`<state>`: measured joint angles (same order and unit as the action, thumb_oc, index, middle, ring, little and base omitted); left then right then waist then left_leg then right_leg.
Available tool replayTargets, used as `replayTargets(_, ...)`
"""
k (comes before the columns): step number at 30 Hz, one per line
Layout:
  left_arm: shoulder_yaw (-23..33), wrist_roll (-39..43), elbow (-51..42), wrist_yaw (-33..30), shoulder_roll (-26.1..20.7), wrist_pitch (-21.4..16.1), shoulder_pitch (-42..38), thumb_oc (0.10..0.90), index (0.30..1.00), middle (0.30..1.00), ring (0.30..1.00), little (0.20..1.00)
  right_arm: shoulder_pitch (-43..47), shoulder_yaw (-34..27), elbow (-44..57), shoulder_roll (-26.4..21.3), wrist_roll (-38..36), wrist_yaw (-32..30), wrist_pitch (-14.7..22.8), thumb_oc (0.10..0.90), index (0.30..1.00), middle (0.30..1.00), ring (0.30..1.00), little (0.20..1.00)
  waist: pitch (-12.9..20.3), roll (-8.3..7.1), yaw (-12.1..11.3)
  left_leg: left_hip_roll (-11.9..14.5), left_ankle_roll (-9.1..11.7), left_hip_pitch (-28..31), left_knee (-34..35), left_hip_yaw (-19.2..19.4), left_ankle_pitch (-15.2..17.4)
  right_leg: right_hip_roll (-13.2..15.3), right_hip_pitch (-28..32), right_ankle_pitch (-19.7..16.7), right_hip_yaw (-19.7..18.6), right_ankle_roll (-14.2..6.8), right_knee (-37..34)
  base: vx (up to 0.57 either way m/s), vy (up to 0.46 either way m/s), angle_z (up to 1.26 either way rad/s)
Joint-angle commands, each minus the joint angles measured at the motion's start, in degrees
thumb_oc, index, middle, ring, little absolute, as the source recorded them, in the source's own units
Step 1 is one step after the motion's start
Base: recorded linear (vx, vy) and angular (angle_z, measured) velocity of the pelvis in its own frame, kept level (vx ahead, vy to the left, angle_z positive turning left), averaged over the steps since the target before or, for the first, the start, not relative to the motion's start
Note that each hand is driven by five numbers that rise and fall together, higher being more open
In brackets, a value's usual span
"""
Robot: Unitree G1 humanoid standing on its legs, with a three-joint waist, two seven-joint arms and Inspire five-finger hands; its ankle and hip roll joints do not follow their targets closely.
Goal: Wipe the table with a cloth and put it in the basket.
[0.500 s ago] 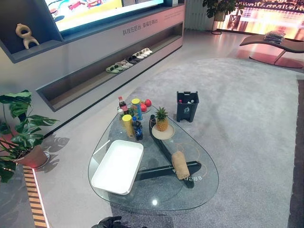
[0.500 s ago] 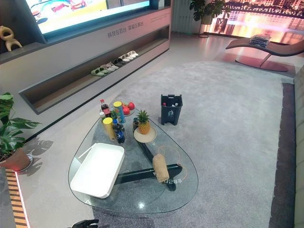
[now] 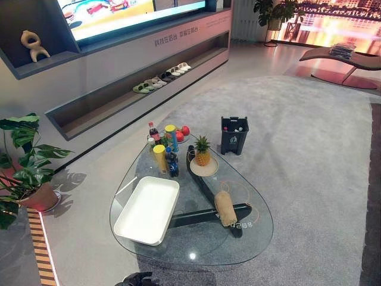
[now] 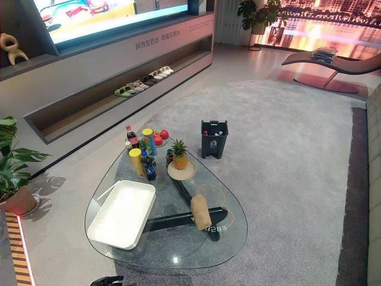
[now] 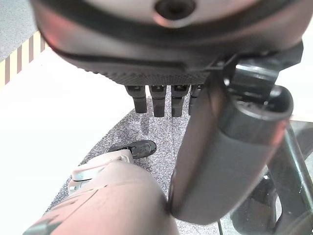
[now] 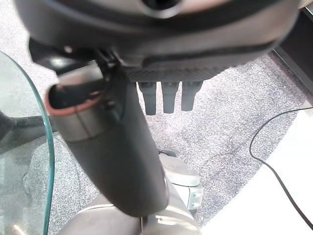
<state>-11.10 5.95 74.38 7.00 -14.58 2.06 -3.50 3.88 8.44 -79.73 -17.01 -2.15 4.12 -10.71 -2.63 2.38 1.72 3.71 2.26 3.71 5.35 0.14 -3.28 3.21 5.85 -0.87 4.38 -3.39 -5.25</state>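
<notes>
Glass tabletop (image 3: pixel 250 238): clear, with a rounded-triangle outline, and a dark crossed base shows through it. It stands on short-pile grey carpet (image 3: pixel 309 155). Behind it a long recessed wall shelf (image 3: pixel 89 110) holds a row of slippers (image 3: pixel 161 77), and a potted plant (image 3: pixel 24 161) sits at the left. Cloth (image 3: pixel 224 207): tan, coarse weave, rolled into a short cylinder. It lies on the glass at the near right, well apart from the basket (image 3: pixel 136 235). Basket: white, shallow, rectangular with rounded corners and smooth walls, on the table's left half. At the table's far end are a pineapple (image 3: pixel 203 151) on a round pale plate (image 3: pixel 204 168), a yellow can (image 3: pixel 159 158), a cola bottle (image 3: pixel 153 131) and red apples (image 3: pixel 185 130). A dark bin (image 3: pixel 234 134) stands on the carpet just beyond the table. Left hand (image 5: pixel 225 152): fingers (image 5: pixel 159 103) straight, above the carpet beside the glass edge, holding nothing. Right hand (image 6: pixel 112 147): fingers (image 6: pixel 168 100) likewise straight, holding nothing.
</notes>
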Motion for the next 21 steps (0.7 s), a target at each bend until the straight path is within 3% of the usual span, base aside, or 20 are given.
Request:
replayTargets(1, -0.91, -1.19, 2.95, -0.17, -0.76, -0.54, -2.93, 0.800, 0.900, 0.900, 0.900, 0.900, 3.68, 1.04, -2.84, 0.41, 0.78, 0.12, -0.04, 0.800, 0.900, 0.900, 0.900, 0.900, -2.62, -1.86, -1.13, -1.21, 0.26, 1.25, -0.35, 2.33, 3.31, 1.87, 0.04, -0.75, 1.68, -2.05, 0.25, 0.00, 0.000, 0.00)
replayTargets(12, -0.80, -0.38, 2.24, -1.05, -0.74, -0.88, -2.66, 0.800, 0.900, 0.900, 0.900, 0.900, 3.34, 1.15, -2.35, 0.11, 0.81, 0.22, -0.27, 0.800, 0.900, 0.900, 0.900, 0.900, -3.66, -1.63, -0.96, -1.08, 0.52, 0.54, -0.35, 2.69, 2.96, 1.84, -0.67, -1.04, 1.70, -2.10, 0.25, 0.02, 0.000, 0.00)
replayTargets(21, -2.13, 5.13, -0.72, -2.03, -1.12, -2.65, -6.70, 0.800, 0.900, 0.900, 0.900, 0.900, 8.02, 2.71, -0.75, -1.44, -2.71, -0.93, -1.13, 0.800, 0.900, 0.900, 0.900, 0.900, -9.97, 0.01, -0.71, -1.66, 0.03, -5.81, -0.35, 1.77, 0.77, 1.93, -7.66, -3.40, 0.01, -1.76, 0.25, -0.07, 0.008, 0.00)
